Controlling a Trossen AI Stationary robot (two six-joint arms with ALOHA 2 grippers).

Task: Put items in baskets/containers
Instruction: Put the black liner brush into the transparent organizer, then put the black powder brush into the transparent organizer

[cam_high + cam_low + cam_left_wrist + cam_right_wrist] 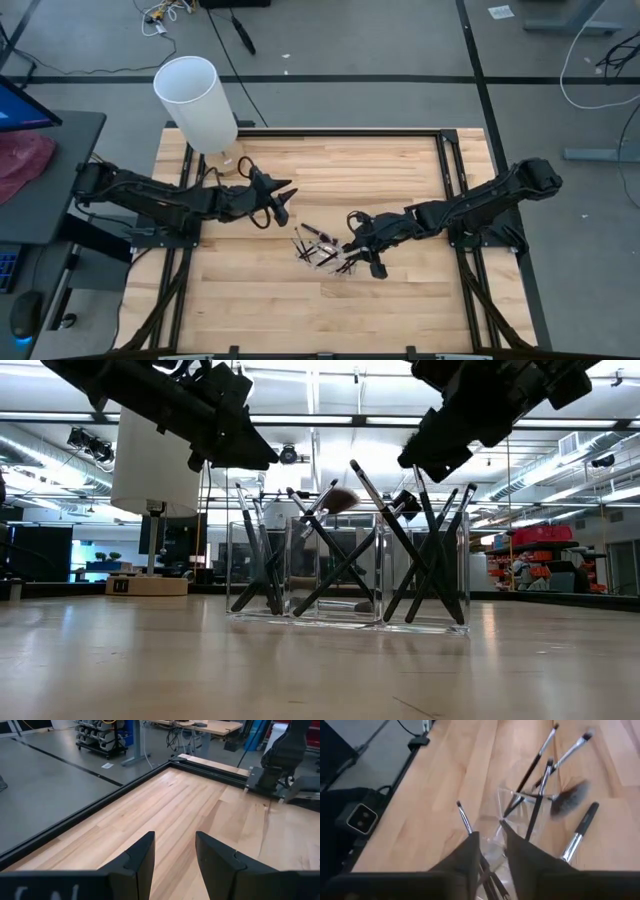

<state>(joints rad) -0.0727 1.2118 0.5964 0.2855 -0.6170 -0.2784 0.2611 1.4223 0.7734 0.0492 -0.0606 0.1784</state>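
No readable brand or label anywhere; only a pale smudge of marks on the left wrist housing, too blurred to read. One clear holder (347,575) stands mid-table, split into 3 compartments side by side. Brushes (405,550) all stand or lean inside it, crossing each other: approx 8 in the low view, exact count not sure since the sticks overlap. Roughly 2 in the compartment nearest the white cylinder, 3 in the middle one incl. one w/ a fluffy brownish head (341,499), 3–4 in the end compartment under the right arm. Right wrist view shows approx 5 brushes, several w/ silver ferrules, one grey fluffy head (568,799). Right gripper (357,256) hangs right over the holder's end compartment, fingers (465,855) parted a little w/ a thin brush stick passing up between them; cannot tell if the pads touch it or have let go. Left gripper (284,201) hovers above bare wood, near the holder but apart from it, on the cylinder side, fingers (142,862) spread w/ nothing between them. 1 tall white cylinder (196,102) on a wooden base at the table's far left corner. 2 arms, 1 wooden table (400,165).
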